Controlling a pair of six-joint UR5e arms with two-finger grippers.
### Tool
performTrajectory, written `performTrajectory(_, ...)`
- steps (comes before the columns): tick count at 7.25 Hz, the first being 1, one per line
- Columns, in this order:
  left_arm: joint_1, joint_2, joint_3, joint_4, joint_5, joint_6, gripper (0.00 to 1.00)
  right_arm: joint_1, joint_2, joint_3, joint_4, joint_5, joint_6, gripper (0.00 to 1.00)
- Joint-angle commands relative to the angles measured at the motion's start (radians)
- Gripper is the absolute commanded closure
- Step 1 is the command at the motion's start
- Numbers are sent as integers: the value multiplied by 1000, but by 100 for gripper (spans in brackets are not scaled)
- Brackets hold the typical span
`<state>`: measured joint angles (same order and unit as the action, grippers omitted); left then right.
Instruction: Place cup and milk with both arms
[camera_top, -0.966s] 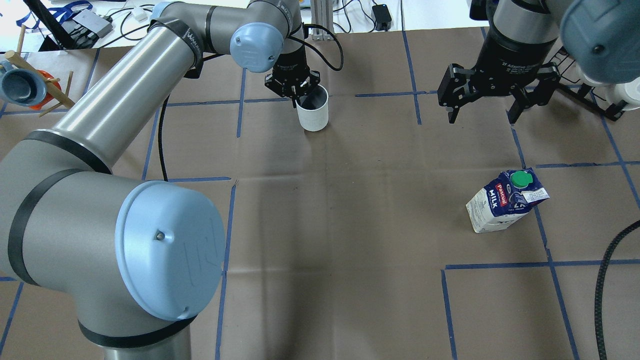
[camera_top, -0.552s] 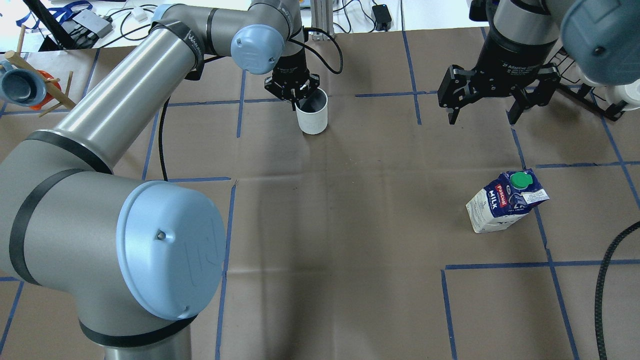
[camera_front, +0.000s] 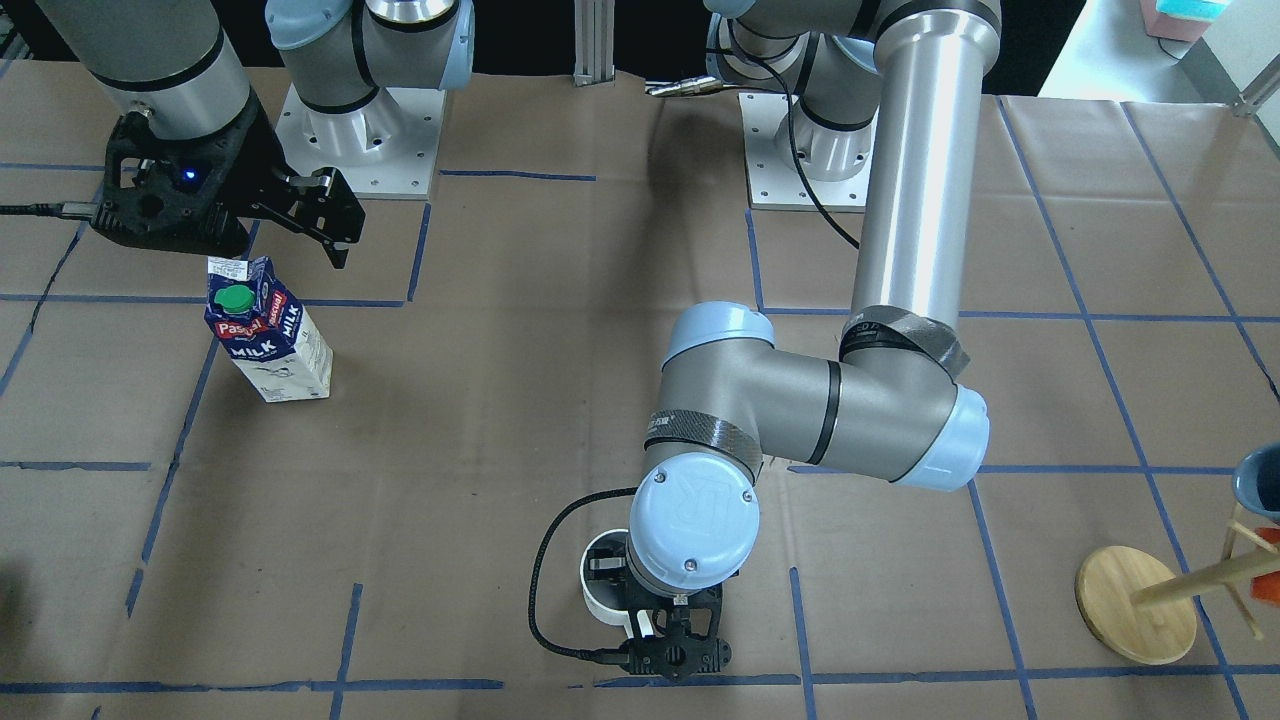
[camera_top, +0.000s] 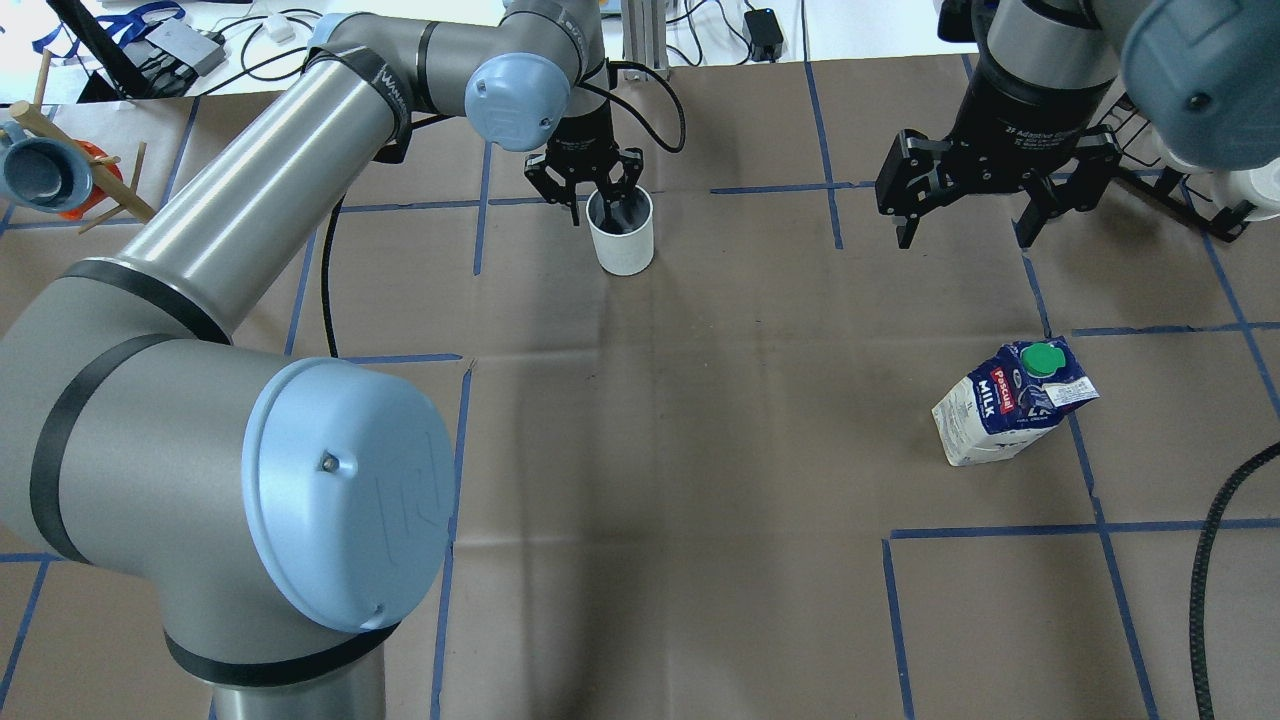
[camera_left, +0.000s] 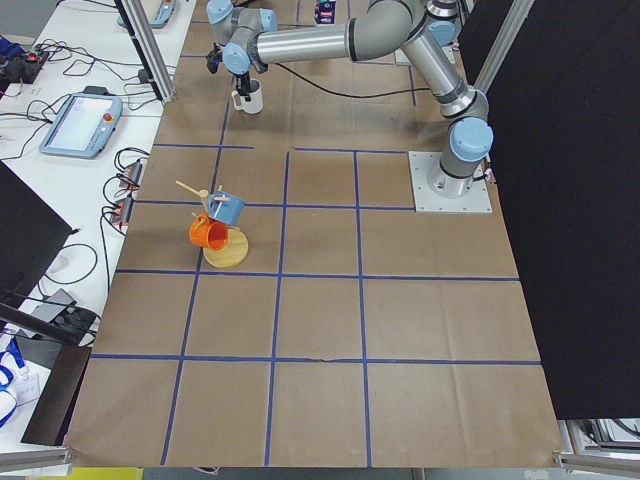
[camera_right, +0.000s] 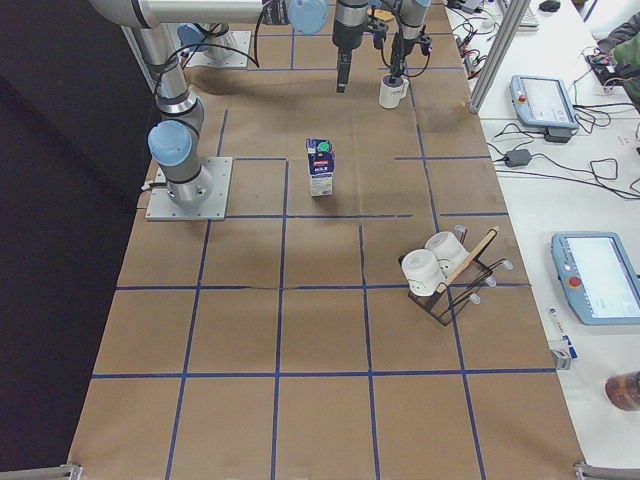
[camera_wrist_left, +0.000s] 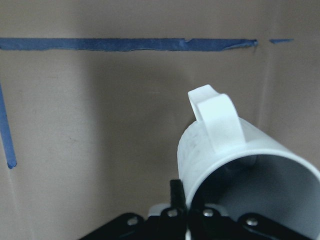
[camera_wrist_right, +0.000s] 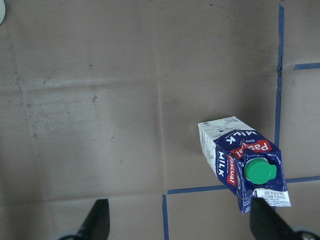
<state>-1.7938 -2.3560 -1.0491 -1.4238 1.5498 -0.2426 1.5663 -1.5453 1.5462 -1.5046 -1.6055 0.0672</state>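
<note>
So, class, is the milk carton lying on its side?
No, the milk carton stands upright on its base, its gabled top pointing up.

Two robot arms stand at the table, the left arm (camera_top: 250, 180) and the right arm (camera_top: 1045, 60), each with one gripper: the left gripper (camera_top: 600, 212) and the right gripper (camera_top: 962, 238). There is one white cup (camera_top: 622, 240) at the far left and one milk carton (camera_top: 1005, 405) to the right. One wooden stand (camera_left: 226, 252) carries two mugs, a blue mug (camera_left: 228, 208) and an orange mug (camera_left: 207, 234). One wire rack (camera_right: 447, 308) holds two white mugs (camera_right: 420, 268). Two teach pendants lie on the side bench, the far pendant (camera_right: 543, 100) and the near pendant (camera_right: 598, 275).
</note>
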Motion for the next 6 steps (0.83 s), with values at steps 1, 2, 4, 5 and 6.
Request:
performTrajectory(1,2,55,3,-79,1,3,0,-18,-4,2,1,-5,-89,0)
performTrajectory(2,16,166,-6,-172,1,20,1,-41,-25,3,7,-7,-139,0)
performTrajectory(4,60,379,-12,-362,3,118,1,-177,-102,82,-3,-4,-306,0)
performTrajectory(5,70,491,-26,-441,0,120,1,-228,-151,139,-6,2,-361,0)
performTrajectory(6,70,565,-64,-461,-2,124,1,-251,-179,193,-63,7,-419,0)
